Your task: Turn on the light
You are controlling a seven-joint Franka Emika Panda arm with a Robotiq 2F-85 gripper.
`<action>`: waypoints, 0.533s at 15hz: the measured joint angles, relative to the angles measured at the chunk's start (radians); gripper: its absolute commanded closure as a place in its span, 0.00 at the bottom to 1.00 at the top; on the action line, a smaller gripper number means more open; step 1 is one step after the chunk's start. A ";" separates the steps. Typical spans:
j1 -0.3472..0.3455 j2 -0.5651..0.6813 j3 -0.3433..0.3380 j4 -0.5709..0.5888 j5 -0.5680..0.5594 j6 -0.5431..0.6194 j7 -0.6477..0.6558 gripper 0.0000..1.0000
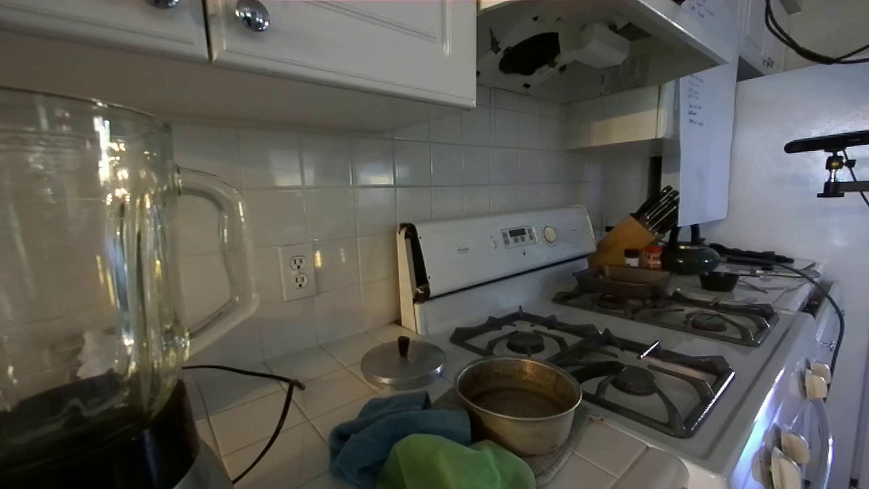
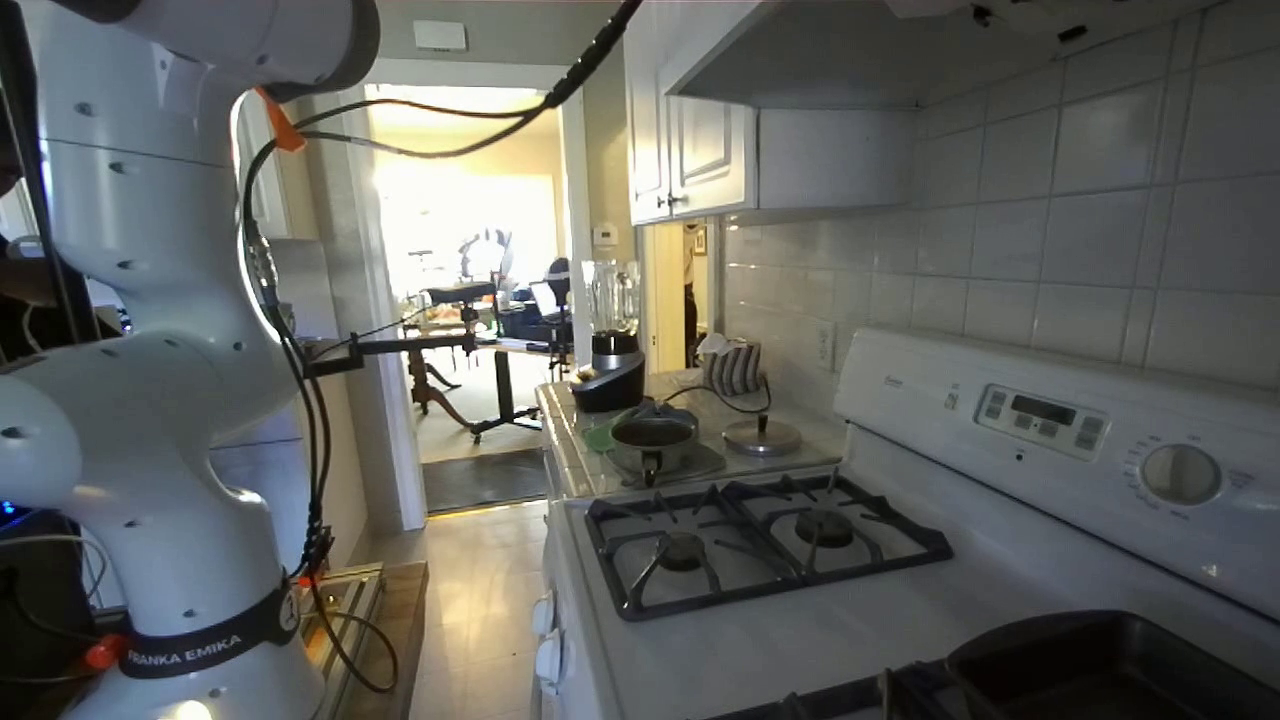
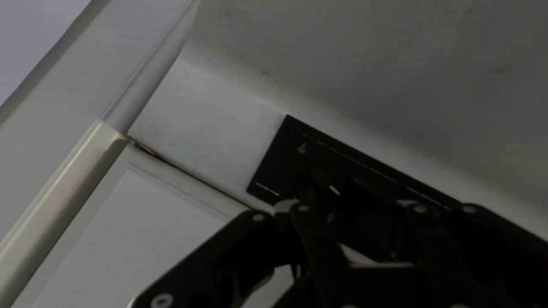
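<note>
The white range hood hangs over the stove in both exterior views. Beneath it I see a pale box and a dark opening; the light's bulb cannot be made out, and no glow shows there. In the wrist view a black rectangular panel sits on a pale surface and carries a dark round knob with a short white mark. My gripper reaches over this panel, its dark fingertips on either side of the knob. Black on black, whether they press on it is unclear. Only the first exterior view shows a bit of the gripper, at the top edge.
A pale cabinet edge runs along the left of the wrist view. Below the hood stands the stove, with a baking pan on it. A pot, cloths and a blender occupy the counter. Cables hang off the arm.
</note>
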 measured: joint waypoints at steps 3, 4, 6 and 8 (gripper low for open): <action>-0.005 0.000 -0.001 0.002 0.000 0.006 -0.010 1.00; -0.007 0.000 -0.003 0.002 0.000 0.008 -0.012 0.99; -0.009 0.002 -0.004 0.002 0.000 0.008 -0.014 0.99; -0.010 0.002 -0.004 0.002 0.000 0.008 -0.014 0.69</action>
